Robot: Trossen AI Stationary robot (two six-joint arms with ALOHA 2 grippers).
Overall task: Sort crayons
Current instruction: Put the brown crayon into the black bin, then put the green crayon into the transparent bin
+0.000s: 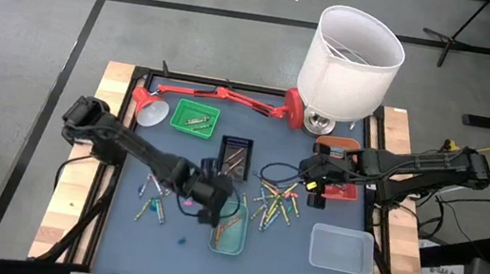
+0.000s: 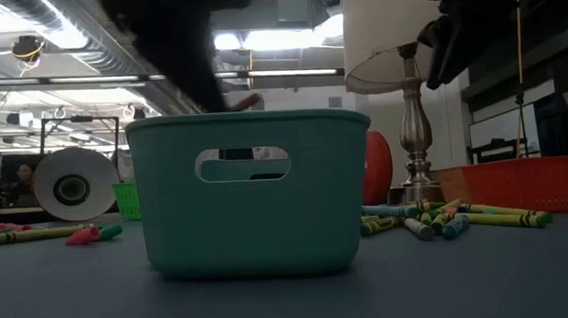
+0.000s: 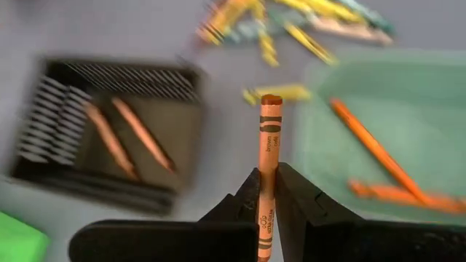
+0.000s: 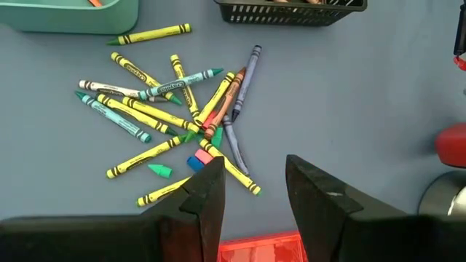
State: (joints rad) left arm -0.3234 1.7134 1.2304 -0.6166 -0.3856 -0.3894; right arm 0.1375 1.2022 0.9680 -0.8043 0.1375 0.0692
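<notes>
Left hand (image 3: pixel 266 195) clamped on 1 upright brown crayon (image 3: pixel 269 156); right hand (image 4: pixel 253 191) part open above the pile.

Mixed-colour crayons (image 4: pixel 175 124), mostly yellow, are lying crisscrossed just beside the teal tray (image 1: pixel 229 236), which is holding orange ones.
</notes>
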